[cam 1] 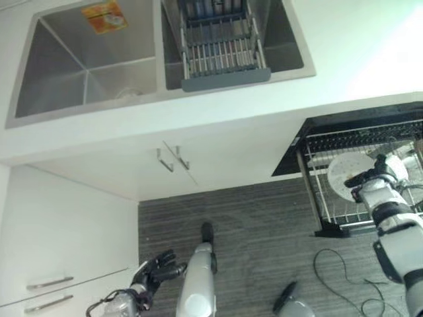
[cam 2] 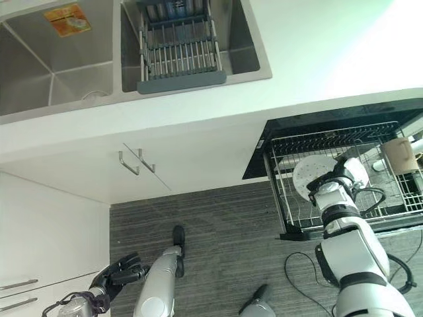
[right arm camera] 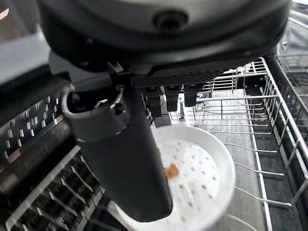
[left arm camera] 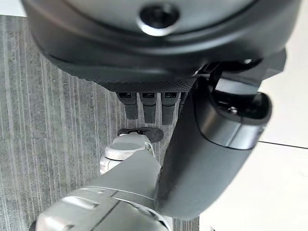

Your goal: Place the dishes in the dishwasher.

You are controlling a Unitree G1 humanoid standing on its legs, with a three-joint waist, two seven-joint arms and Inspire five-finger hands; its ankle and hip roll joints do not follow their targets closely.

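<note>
I'm looking down on a white counter (cam 2: 310, 59) with a double steel sink (cam 2: 59, 72) set into it on the far left; a grey dish rack (cam 2: 180, 53) sits across the right basin, and an orange sticker (cam 2: 67, 18) marks the far wall of the left basin. Below the counter are white cabinet doors with two metal handles (cam 2: 135, 160), more drawer fronts at the near left, and a grey striped floor (cam 2: 225, 231). On the right the dishwasher (cam 2: 317, 132) stands open with its wire rack (cam 2: 291, 198) pulled out. My right hand (cam 2: 344, 173) is over that rack, open around the white plate (cam 2: 310, 175): in the right wrist view the thumb lies across the plate's face (right arm camera: 202, 178) and the fingers (right arm camera: 172, 98) reach behind its rim, so where they end is hidden. The plate has small speckles and an orange spot I can't make out. A beige cup (cam 2: 399, 155) sits in the rack further right, partly cut off. My left hand (cam 1: 157, 267) hangs low at the near left over the floor, fingers relaxed and holding nothing.
</note>
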